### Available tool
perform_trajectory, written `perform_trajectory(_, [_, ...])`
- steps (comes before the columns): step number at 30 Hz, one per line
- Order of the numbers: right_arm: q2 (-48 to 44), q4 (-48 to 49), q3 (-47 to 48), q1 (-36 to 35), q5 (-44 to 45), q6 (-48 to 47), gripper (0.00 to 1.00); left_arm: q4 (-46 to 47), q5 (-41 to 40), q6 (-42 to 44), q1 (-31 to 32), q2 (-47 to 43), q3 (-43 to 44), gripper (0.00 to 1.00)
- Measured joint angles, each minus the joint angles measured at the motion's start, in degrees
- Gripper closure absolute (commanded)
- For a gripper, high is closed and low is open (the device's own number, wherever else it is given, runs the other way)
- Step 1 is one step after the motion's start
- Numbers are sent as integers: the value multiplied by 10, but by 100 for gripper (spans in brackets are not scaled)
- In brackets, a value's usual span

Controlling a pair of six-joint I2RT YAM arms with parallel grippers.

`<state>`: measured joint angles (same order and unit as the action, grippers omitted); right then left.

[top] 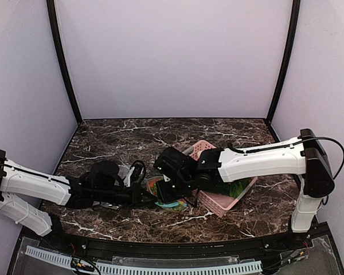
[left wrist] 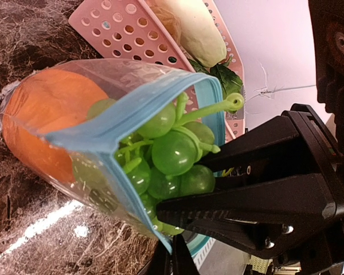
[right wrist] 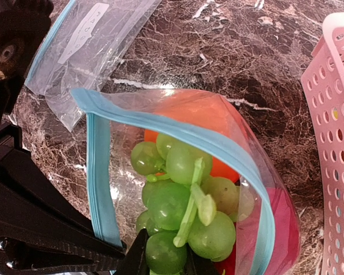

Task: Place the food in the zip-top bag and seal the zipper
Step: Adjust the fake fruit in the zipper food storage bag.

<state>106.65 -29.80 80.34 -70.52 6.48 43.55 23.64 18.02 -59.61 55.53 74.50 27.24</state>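
The clear zip-top bag [right wrist: 160, 109] lies with its mouth held open, and its blue zipper [right wrist: 97, 172] is unsealed. Inside are a round orange fruit [left wrist: 46, 114] and a red fruit [right wrist: 286, 229]. A green grape bunch [right wrist: 178, 200] sits in the mouth, half in. My right gripper [right wrist: 165, 249] is shut on the bunch's near grapes. My left gripper [left wrist: 170, 245] is shut on the zipper's lower corner [left wrist: 160, 235]. In the top view both grippers, left [top: 143, 197] and right [top: 171, 192], meet over the bag [top: 153, 186].
A pink slatted basket [top: 218, 200] stands right of the bag, holding a pale vegetable [left wrist: 195, 28] and green leaves [left wrist: 218, 74]. A second clear bag [right wrist: 86, 40] with a white label lies flat left of the first. Dark marble table [top: 114, 137], walls on three sides.
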Motion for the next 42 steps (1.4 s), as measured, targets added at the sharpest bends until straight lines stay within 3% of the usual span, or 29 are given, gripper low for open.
perform_trajectory(6, [0,1,0,0,0,2,77,-13,-7,3,0,-8,0,99])
perform_trajectory(20, [-96,-59,-1,0,-36,-53,41,3,-10,1,0,-8,0,99])
perform_trajectory(26, [-229,-24,-83,0,-34,-60,41,3,-12,-1,0,-8,0,99])
perform_trajectory(29, [-262,-12,-139,3,-28,-52,47,3,-13,-1,0,-8,1,99])
perform_trajectory(36, [-235,12,-178,20,-27,-8,58,-1,-14,-1,0,-8,9,99])
perform_trajectory(42, [-204,73,-178,46,-46,19,61,-2,-14,-2,0,-8,9,99])
